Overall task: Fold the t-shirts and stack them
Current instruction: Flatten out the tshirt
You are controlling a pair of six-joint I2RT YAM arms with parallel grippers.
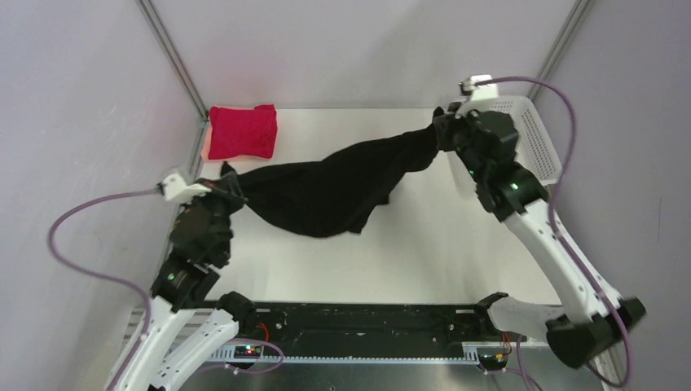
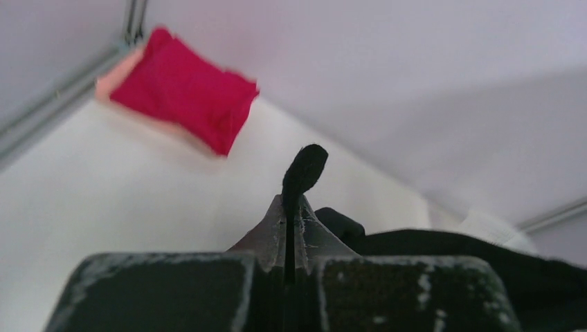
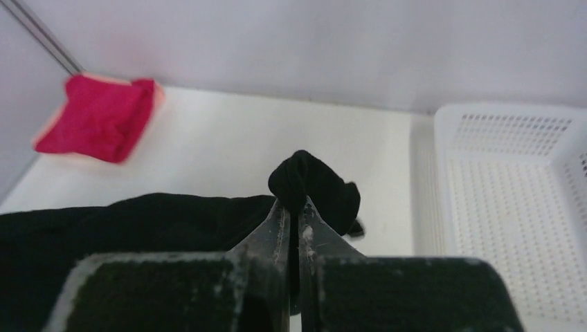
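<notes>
Red shirt (image 1: 243,131): folded into a compact rectangle, lying flat on a folded pink shirt at the table's far left corner, next to the wall frame. It lies apart from both arms and just beyond the black shirt (image 1: 330,195).

Left gripper (image 1: 228,186): raised over the table's left edge. Jaws are together, clamped on 1 end of the black shirt. The left wrist view shows a small tab of black cloth standing up past the fingertips (image 2: 273,228).

Black shirt: unfolded, hanging between the 2 grippers as a sagging band that runs from the left edge toward the far right. Its middle droops in a bunched fold toward the table. Whether the lowest part touches the surface cannot be told.

Right gripper (image 1: 444,132): raised at the far right, just beside the basket (image 1: 542,138). Jaws are together, clamped on the other end of the black shirt. The right wrist view shows a wad of cloth bulging above the fingertips.

Basket: white mesh, standing at the table's far right corner.
</notes>
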